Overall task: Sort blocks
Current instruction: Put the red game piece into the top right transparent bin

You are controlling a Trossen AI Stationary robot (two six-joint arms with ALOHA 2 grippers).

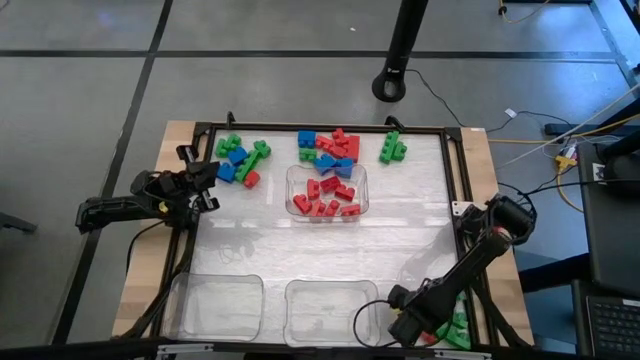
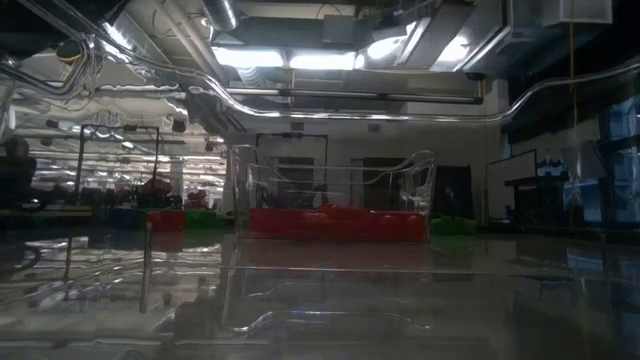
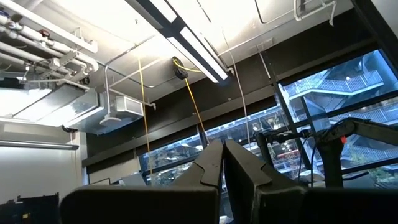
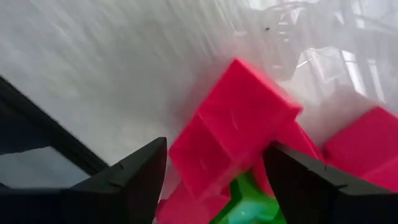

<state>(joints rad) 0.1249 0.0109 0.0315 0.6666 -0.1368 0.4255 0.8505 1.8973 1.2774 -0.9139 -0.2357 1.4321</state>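
Note:
Loose red, green and blue blocks lie in three heaps along the table's far edge: left (image 1: 240, 160), middle (image 1: 328, 148) and right (image 1: 392, 148). A clear tray (image 1: 326, 212) in the middle holds several red blocks (image 2: 335, 222). My right gripper (image 4: 214, 180) is open at the near right corner (image 1: 412, 328), above a clear tray with red (image 4: 233, 134) and green blocks (image 4: 245, 208). Its fingers stand on either side of a red block. My left gripper (image 3: 222, 165) is shut and empty at the table's left edge (image 1: 205, 178), pointing up toward the ceiling. My right gripper has one finger (image 4: 140, 180) on each side of the top red block (image 4: 233, 134), coming at it from above. I cannot tell whether the fingers touch it. The block rests tilted on other red and green blocks.
Two clear trays stand at the near edge, left (image 1: 215, 305) and middle (image 1: 330, 310). A black frame (image 1: 320, 128) borders the table. A stand's black base (image 1: 392, 85) is on the floor beyond the far edge.

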